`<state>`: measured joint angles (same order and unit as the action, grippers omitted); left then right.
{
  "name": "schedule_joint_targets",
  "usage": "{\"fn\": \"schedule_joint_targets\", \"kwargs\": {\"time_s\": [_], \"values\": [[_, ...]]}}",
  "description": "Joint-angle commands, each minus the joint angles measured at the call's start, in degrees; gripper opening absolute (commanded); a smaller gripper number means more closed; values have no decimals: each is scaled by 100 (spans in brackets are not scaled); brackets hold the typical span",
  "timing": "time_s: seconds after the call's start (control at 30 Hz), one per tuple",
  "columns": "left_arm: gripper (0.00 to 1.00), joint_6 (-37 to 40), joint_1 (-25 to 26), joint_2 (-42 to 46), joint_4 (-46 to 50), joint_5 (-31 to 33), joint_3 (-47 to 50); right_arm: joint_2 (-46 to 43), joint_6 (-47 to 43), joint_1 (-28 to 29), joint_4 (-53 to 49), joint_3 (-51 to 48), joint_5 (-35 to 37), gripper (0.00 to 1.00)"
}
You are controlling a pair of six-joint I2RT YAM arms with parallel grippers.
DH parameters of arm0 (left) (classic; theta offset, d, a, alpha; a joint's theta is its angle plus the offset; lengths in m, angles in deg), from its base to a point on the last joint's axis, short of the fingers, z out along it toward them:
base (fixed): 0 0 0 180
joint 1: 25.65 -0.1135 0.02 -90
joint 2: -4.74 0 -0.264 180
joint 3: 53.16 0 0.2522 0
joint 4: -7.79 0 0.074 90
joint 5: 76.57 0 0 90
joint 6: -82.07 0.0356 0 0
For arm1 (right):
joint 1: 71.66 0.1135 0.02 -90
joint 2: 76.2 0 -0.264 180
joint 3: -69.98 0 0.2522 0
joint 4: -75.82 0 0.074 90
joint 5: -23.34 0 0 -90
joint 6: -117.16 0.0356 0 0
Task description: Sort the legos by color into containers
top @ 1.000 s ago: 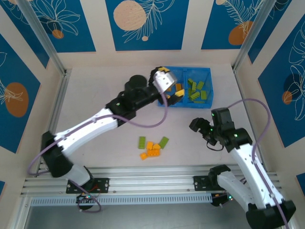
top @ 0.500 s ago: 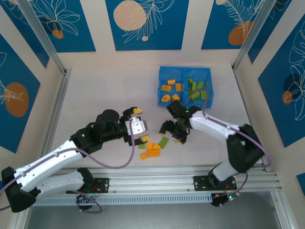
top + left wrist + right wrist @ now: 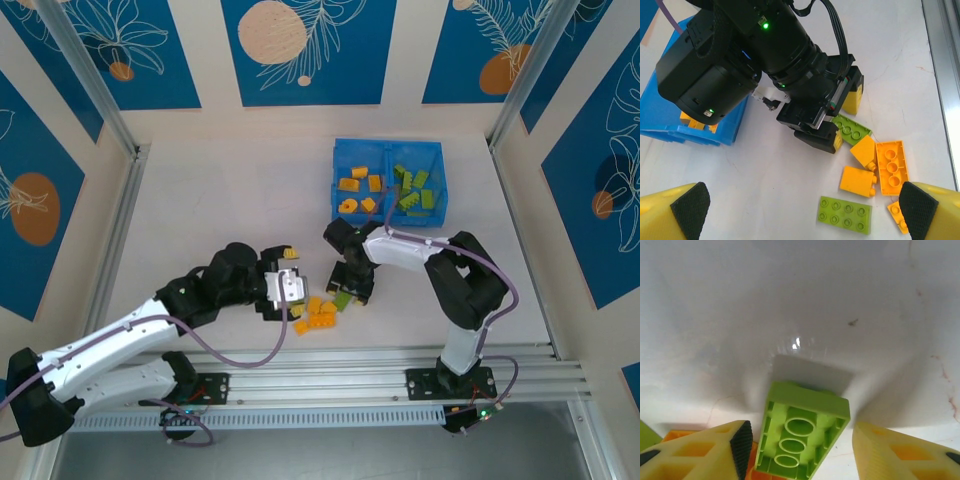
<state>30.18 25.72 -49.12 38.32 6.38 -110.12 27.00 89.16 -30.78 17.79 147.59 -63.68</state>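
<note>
Looking at the top view, I'd say this is well past halfway. The blue tray (image 3: 388, 147) has orange bricks (image 3: 358, 190) in its left compartment and green bricks (image 3: 413, 190) in its right. What's left is a small loose pile (image 3: 320, 312) on the table near the arm bases, maybe half a dozen pieces.

The left gripper (image 3: 802, 210) hangs wide open over it, holding nothing. Its wrist view sorts the pile out better: a green plate (image 3: 845, 215), several orange pieces (image 3: 892, 166), and the right gripper (image 3: 352, 288) down among them.

The right wrist view adds a light green brick (image 3: 805, 432) between its fingers, hollow underside showing. There's a gap on one side, so I can't tell if it's actually clamped.
</note>
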Motion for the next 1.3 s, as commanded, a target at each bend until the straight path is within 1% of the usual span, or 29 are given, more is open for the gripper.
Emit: {"fn": "schedule_joint_targets", "kwargs": {"time_s": [0.0,0.1,0.2,0.23,0.3,0.43,0.53,0.6,0.7,0.77,0.87,0.93,1.03,1.13,1.27], "values": [[100,92,-35,-54,-230,-141,73,156,124,34,-174,83,170,52],[100,57,-39,-62,-317,-334,105,131,112,-1,-248,61,312,42],[100,92,-34,-45,-338,-752,145,-76,90,-98,-262,-19,383,33],[100,92,-40,-54,-346,-867,154,-174,82,-136,-265,-42,397,31],[100,75,-39,-78,-418,-1045,154,-436,15,-247,-292,-71,450,31],[100,18,-40,-105,-657,-1114,155,-1000,-191,-515,-490,40,735,31],[100,-41,-37,-104,-834,-1140,155,-1514,-494,-803,-655,210,1067,31],[100,-94,-44,-109,-917,-1124,138,-1781,-855,-1024,-750,390,1411,31],[100,-220,-39,-111,-1061,-913,110,-1984,-1499,-1375,-850,741,2017,31],[100,-374,-40,-132,-1166,-533,91,-1976,-2028,-1660,-786,988,2548,31],[100,-521,-40,-185,-995,-43,-72,-1832,-2735,-2095,-412,1274,3254,32],[100,-671,-37,-205,-866,204,-192,-1623,-3119,-2398,-80,1465,3434,32],[100,-967,-40,-227,-715,392,-343,-1073,-3486,-2846,299,1900,3345,32],[100,-1457,-39,-251,-641,633,-444,-325,-3588,-3184,384,2557,3208,32],[100,-2188,-34,-234,-357,994,-571,709,-3639,-3418,422,3541,3081,32]]}}
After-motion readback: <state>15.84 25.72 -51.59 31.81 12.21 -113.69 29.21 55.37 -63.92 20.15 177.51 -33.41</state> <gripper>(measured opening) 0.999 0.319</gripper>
